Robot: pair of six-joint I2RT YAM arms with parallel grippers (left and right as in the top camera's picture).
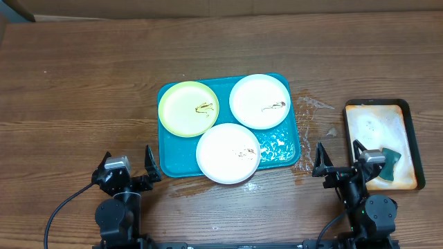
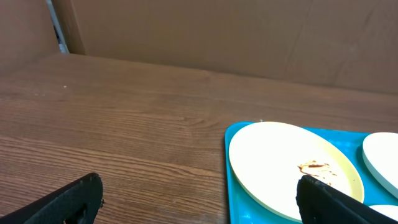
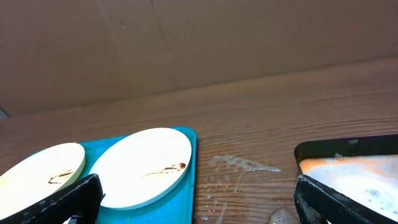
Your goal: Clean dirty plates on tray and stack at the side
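Both the left gripper (image 1: pixel 128 162) and the right gripper (image 1: pixel 340 159) stand wide apart and hold nothing, at the near edge of the table (image 1: pixel 69 90). The tray (image 1: pixel 170 163) lies mid-table. On it are three plates:

- The yellow-green plate (image 1: pixel 188 108) is at the far left corner.
- The white plate (image 1: pixel 259 101) is at the far right corner.
- The second white plate (image 1: pixel 228 153) slightly overhangs the near edge.

Each carries a brown smear. A foamy small tray (image 1: pixel 377 102) sits by the table's right edge. A dark green item (image 1: pixel 393 164), possibly a sponge, lies in its near part.

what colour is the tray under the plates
Teal-blue tray, clearest in the overhead view.
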